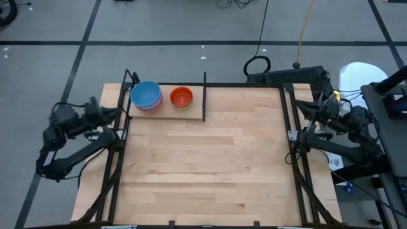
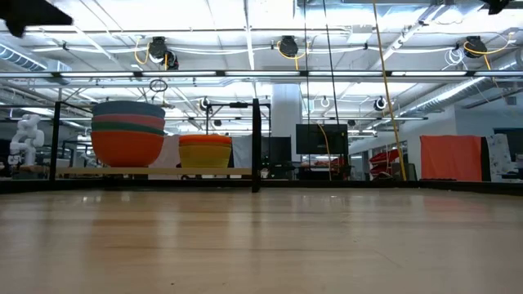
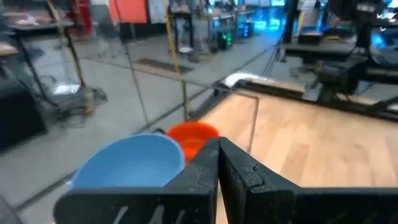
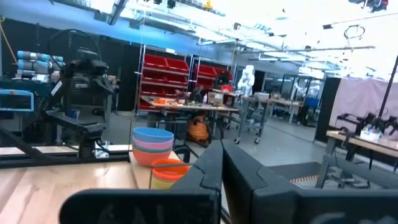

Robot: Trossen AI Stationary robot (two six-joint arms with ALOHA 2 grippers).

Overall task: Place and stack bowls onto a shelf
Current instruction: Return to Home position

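Both stacks are seen on the narrow light-wood shelf (image 1: 166,109). The taller stack of round plastic bowls (image 2: 127,132), blue on top with pink, teal and orange-red below, is set at the shelf's left end. The shorter stack (image 2: 204,152), orange over yellow, is set between it and the shelf's upright black divider (image 1: 204,95).

The left gripper (image 3: 217,163) is held folded just off the shelf's left end, fingers pressed together with nothing between them. The right gripper (image 4: 222,165) is parked well apart from the shelf, beyond its divider side, likewise closed and empty.

The risk is judged to lie on the left: a wide swing of that arm could clip the shelf's end, and the tall stack could be toppled. Open room is found across the large light-wood tabletop (image 1: 210,165) in front of the shelf and past its divider.
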